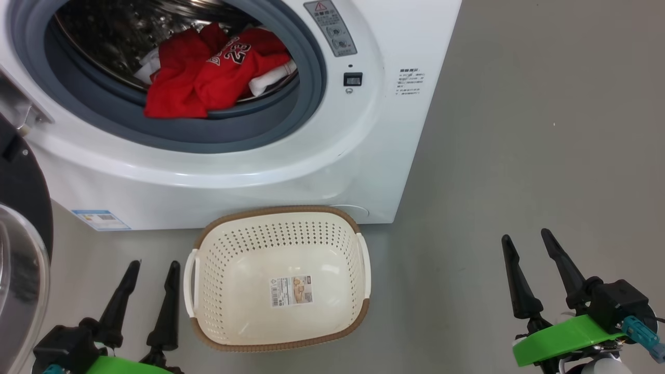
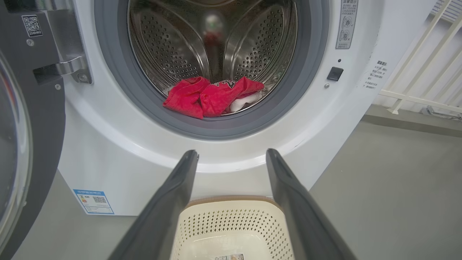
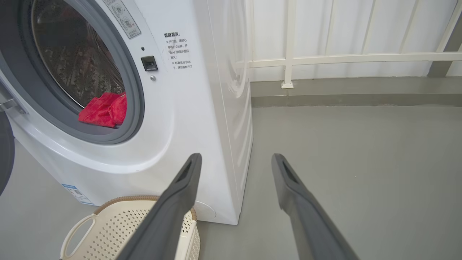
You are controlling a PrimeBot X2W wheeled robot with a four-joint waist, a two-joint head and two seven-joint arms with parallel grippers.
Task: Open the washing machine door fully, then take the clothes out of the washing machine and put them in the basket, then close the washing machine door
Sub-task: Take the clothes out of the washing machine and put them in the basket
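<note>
The washing machine (image 1: 332,156) stands with its door (image 1: 21,249) swung open to the left, black rim and glass bowl at the view's left edge. The clothes (image 1: 208,72), a red jersey with a white garment under it, lie at the drum's front lip, also seen as clothes (image 2: 211,95) and clothes (image 3: 104,110). The cream basket (image 1: 280,231) sits empty on the floor right before the machine. My left gripper (image 1: 156,266) is open just left of the basket. My right gripper (image 1: 527,235) is open over bare floor to the basket's right. Nothing is held.
Grey floor (image 1: 519,156) spreads to the right of the machine. A white railing (image 3: 343,57) runs along the wall behind. The door's metal hinge (image 2: 68,66) sits on the machine's left side.
</note>
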